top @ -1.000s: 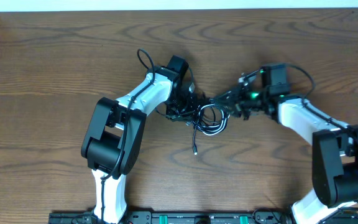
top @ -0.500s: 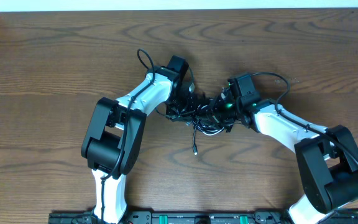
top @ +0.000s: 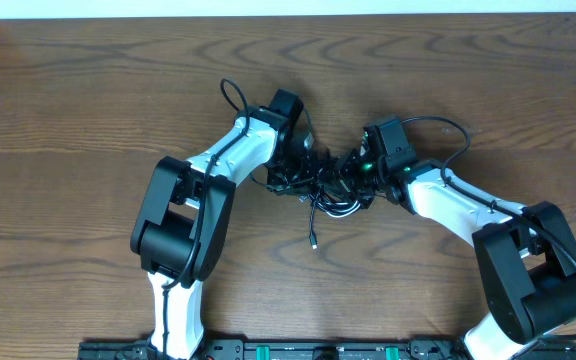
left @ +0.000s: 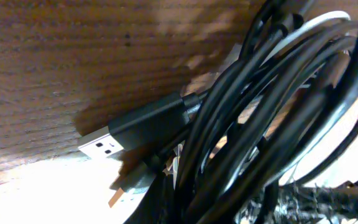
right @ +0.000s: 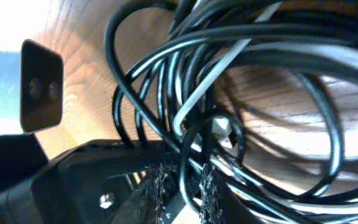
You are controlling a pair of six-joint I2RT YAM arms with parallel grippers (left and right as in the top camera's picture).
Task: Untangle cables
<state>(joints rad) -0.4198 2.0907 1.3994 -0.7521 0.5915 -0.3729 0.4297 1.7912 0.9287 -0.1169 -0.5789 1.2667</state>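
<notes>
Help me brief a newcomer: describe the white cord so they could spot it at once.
At the middle of the wooden table lies a tangle of cables. Threaded through its loops runs the white cord, the only pale strand among black ones.

A: Overhead: fixed above, looking straight down at the surface. Far enough back to take in the whole cables tangle mid-frame.

B: Left wrist?

A: Jammed right up against the tangle, low and tilted along the surface. Black USB plug large at left of centre.

B: Right wrist?

A: Just as close. Looking out past its own fingers at the bottom edge, into the loops from the opposite side.

B: Overlap?

A: All three on the same knot. White cord caught by both wrist views.
</notes>
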